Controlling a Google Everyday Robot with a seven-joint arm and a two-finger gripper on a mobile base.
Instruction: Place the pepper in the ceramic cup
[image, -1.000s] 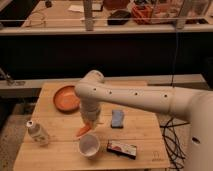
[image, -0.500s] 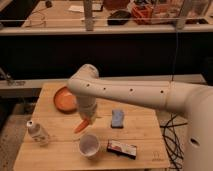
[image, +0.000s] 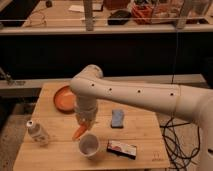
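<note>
The pepper (image: 78, 133), slim and orange, hangs tilted well above the wooden table (image: 140, 142). My gripper (image: 83, 123) is shut on its upper end, at the end of the white arm (image: 135, 95) that reaches in from the right. The ceramic cup (image: 89, 146), small and white, stands upright just right of and below the pepper's tip, near the table's front edge. The pepper is outside the cup, close to its left rim.
An orange-brown bowl (image: 64, 99) sits at the back left, partly behind the arm. A clear bottle (image: 38, 133) with a white cap stands at the left. A blue object (image: 117, 118) lies mid-table, and a dark flat packet (image: 121, 149) lies right of the cup.
The gripper with the pepper has risen a little. The other objects have not moved.
</note>
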